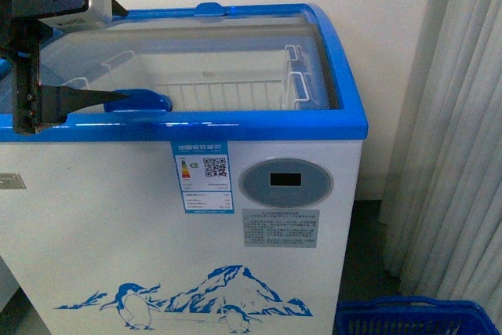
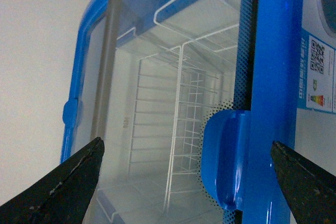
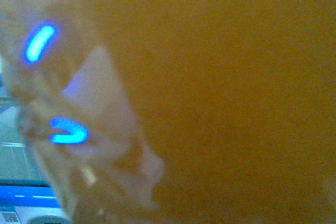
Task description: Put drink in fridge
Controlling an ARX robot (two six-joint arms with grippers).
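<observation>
The fridge (image 1: 157, 217) is a white chest freezer with a blue rim and a penguin picture, and it fills the front view. My left gripper (image 1: 118, 93) hovers over its front left rim, by the blue handle (image 1: 147, 100) of the glass lid. In the left wrist view the left gripper (image 2: 186, 145) is open, with the handle (image 2: 226, 156) between its fingertips and touching neither. A blurred orange-brown surface covers the right wrist view: the drink (image 3: 226, 98), held tight against the camera. The right gripper's fingers are hidden behind it. The fridge's blue rim (image 3: 21, 195) shows in one corner.
White wire baskets (image 1: 227, 92) hang inside the fridge under the curved glass (image 1: 235, 45). A blue plastic basket (image 1: 412, 318) stands on the floor at the lower right. A pale curtain (image 1: 463, 115) hangs at the right, with a white wall behind.
</observation>
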